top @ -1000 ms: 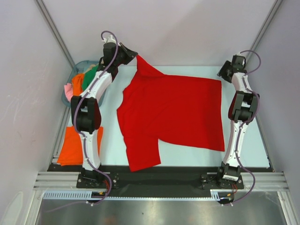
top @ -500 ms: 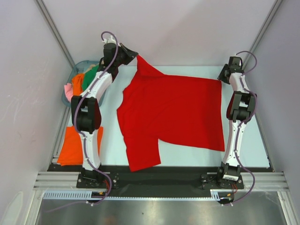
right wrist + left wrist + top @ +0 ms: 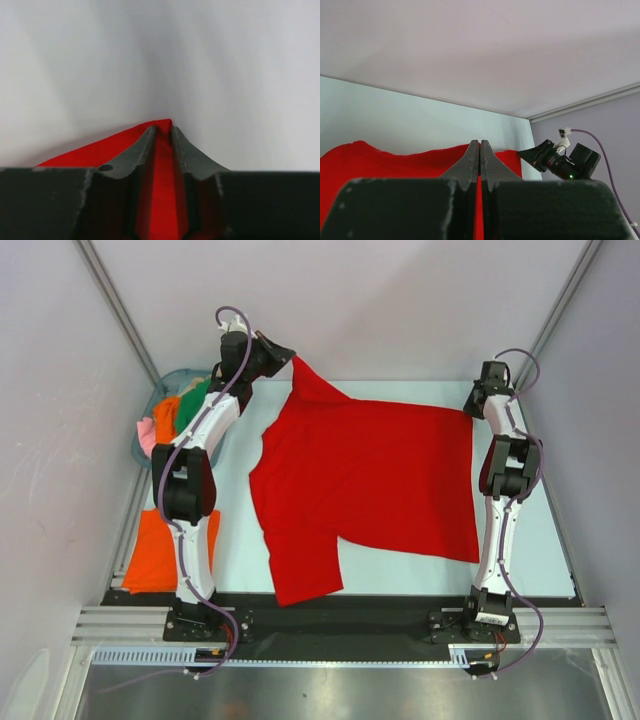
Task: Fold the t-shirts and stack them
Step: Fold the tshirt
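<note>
Left fingers clench one red t-shirt corner; right fingers straddle another (clamped or not, unclear).

We count five short-sleeved soft cloth t-shirts: one bright red t-shirt, two orange ones, namely a folded orange t-shirt and a bunched orange t-shirt, one green t-shirt and one pink t-shirt. We see one blue-grey plastic basket and two black two-finger claws, the left claw and the right claw.
</note>
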Controlling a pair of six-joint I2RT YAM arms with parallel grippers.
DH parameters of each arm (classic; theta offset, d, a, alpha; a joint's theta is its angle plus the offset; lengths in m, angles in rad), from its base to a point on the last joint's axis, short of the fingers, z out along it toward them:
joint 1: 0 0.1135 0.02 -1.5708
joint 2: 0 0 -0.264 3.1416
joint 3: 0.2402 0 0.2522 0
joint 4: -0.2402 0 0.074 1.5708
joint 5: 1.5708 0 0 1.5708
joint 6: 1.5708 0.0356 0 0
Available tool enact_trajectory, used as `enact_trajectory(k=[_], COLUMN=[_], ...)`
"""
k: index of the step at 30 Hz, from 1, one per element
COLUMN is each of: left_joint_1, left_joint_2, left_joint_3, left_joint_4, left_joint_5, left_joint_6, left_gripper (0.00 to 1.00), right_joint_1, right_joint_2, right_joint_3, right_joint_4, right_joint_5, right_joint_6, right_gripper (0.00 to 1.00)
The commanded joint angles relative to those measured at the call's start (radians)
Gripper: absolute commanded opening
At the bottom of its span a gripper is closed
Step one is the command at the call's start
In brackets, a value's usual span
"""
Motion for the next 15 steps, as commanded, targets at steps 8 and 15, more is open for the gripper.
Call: enact_trajectory(k=[8,15], left_joint_1=[0.007,0.021], left_joint_2=[0.015,-0.028], left_joint_3=[0.005,-0.038], left_joint_4=[0.059,0.026], left_joint_5=[0.029,0.013], left_joint_6=[-0.029,-0.026], left_gripper=[0.0,0.0], right_joint_1=[0.007,-0.003], right_joint_2=[0.044,-0.129], right_joint_3=[0.054,-0.106], right_joint_4=[0.009,0.22], right_joint_5=[0.044,-0.043], right_joint_6=[-0.035,-0.035], right_gripper=[0.0,0.0])
